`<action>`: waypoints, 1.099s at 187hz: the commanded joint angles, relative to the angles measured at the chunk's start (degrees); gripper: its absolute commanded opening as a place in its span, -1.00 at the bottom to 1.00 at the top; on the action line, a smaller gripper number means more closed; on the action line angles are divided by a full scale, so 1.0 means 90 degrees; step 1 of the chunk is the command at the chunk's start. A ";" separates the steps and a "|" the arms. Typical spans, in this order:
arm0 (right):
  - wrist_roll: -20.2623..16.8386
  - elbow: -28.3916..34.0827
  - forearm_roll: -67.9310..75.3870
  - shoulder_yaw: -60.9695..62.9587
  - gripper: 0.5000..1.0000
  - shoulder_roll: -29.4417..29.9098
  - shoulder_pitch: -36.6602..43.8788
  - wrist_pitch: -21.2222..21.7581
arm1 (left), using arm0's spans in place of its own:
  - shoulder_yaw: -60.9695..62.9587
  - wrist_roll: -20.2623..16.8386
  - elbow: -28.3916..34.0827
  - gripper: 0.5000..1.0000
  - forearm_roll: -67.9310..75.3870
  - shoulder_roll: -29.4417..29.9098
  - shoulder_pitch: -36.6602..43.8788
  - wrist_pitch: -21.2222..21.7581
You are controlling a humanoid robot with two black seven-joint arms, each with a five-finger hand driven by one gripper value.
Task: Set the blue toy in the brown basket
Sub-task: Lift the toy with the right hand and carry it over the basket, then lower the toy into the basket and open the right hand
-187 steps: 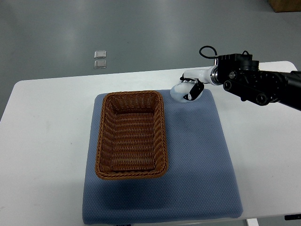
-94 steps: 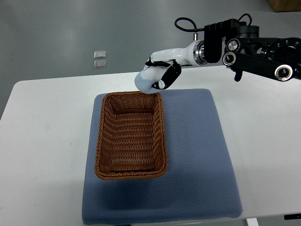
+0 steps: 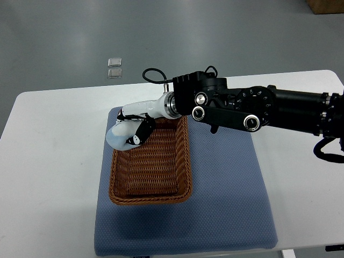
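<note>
My right hand (image 3: 133,135), white with black finger pads, reaches in from the right on a long black arm and is shut on the pale blue toy (image 3: 116,138). Hand and toy hang over the far left corner of the brown wicker basket (image 3: 151,199), the toy partly overlapping its left rim. I cannot tell whether the toy touches the rim. The basket's inside holds nothing that I can see. The forearm hides the basket's far rim.
The basket stands on a blue mat (image 3: 231,188) spread over a white table (image 3: 54,161). Two small clear squares (image 3: 114,68) lie on the grey floor beyond the table. A brown box corner (image 3: 325,5) shows at the top right.
The right arm has swung left with the toy, from the mat's far right corner, past the basket's far rim, to over the basket's far left corner.
</note>
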 commanded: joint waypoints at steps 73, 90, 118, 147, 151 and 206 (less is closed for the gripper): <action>0.0006 -0.0368 -0.0407 -0.0320 -0.89 0.0095 -0.0316 -0.0321 | 0.0010 -0.0007 -0.0012 1.00 0.0000 0.0000 -0.0001 -0.0001; 0.0006 -0.0397 -0.0417 -0.0437 -0.86 0.0095 -0.0335 -0.0331 | 0.0010 0.0003 -0.0012 1.00 0.0000 0.0000 -0.0001 -0.0010; 0.0016 -0.0407 -0.0417 -0.0466 -0.24 0.0095 -0.0452 -0.0311 | 0.0010 0.0003 -0.0012 1.00 0.0000 0.0000 -0.0001 -0.0010; 0.0084 -0.0426 -0.0417 -0.0466 0.06 0.0095 -0.0540 -0.0321 | 0.0010 0.0003 -0.0002 1.00 0.0000 0.0000 -0.0001 0.0000; 0.0094 -0.0417 -0.0417 -0.0466 0.11 0.0095 -0.0550 -0.0311 | 0.0010 -0.0007 -0.0002 1.00 0.0000 0.0000 -0.0001 0.0000; 0.0114 -0.0417 -0.0319 -0.0368 0.39 0.0095 -0.0482 -0.0252 | 0.0010 0.0003 0.0007 1.00 0.0000 0.0000 -0.0001 0.0000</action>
